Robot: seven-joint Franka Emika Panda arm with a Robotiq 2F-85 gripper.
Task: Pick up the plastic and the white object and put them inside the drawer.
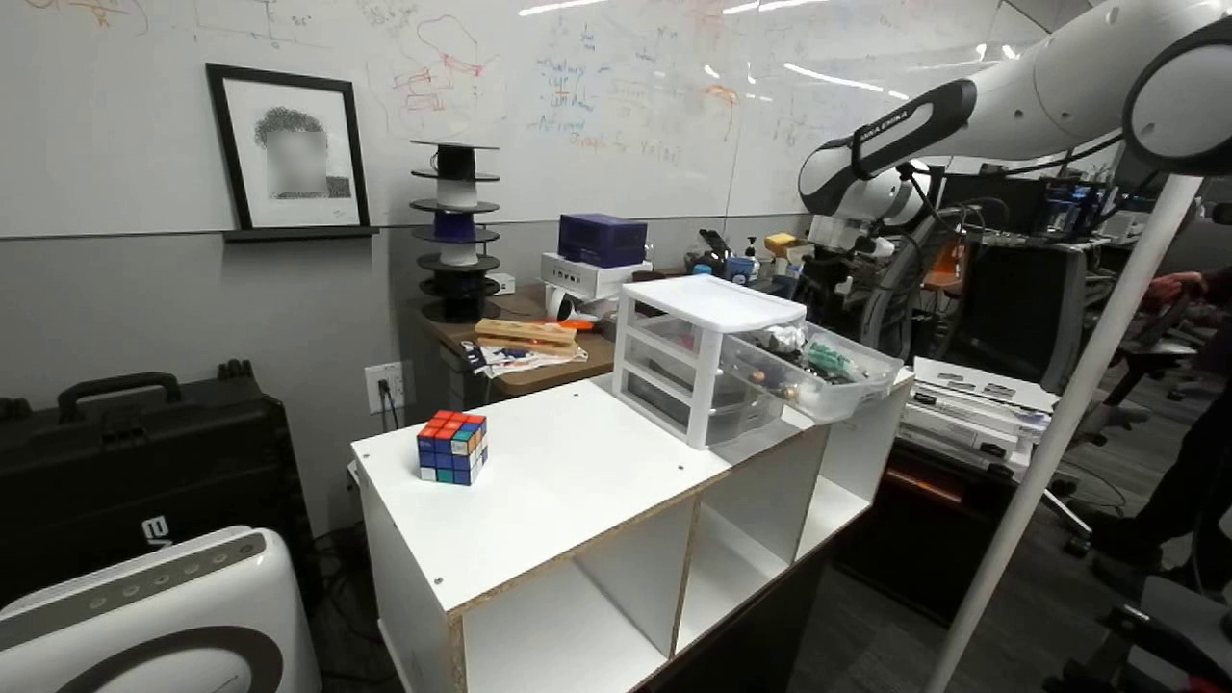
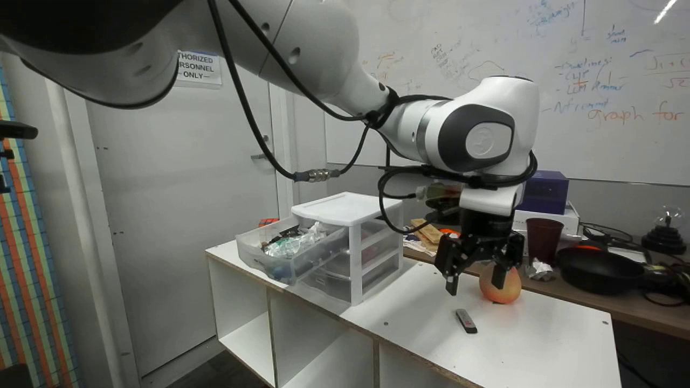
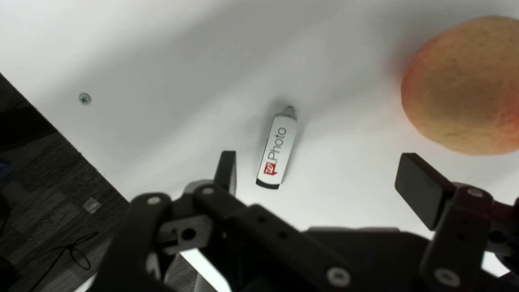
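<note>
The white object, a small stick with a "Photo" label (image 3: 277, 148), lies flat on the white cabinet top; it also shows in an exterior view (image 2: 466, 321). My gripper (image 2: 475, 284) is open and empty above it, and in the wrist view the fingers (image 3: 320, 178) are wide apart, with the stick nearer the left finger. The top drawer (image 2: 259, 260) of the small three-drawer unit is pulled out in both exterior views (image 1: 852, 399). Crumpled clear plastic with green print (image 2: 291, 245) lies inside it with other items. In an exterior view the gripper (image 1: 823, 279) is behind the unit.
A yellow-red round fruit (image 2: 501, 284) sits beside the stick and at right in the wrist view (image 3: 466, 89). A Rubik's cube (image 1: 452, 447) stands on the far side of the drawer unit. A brown desk behind holds a black pan (image 2: 601, 269), cup and crumpled foil (image 2: 540, 270).
</note>
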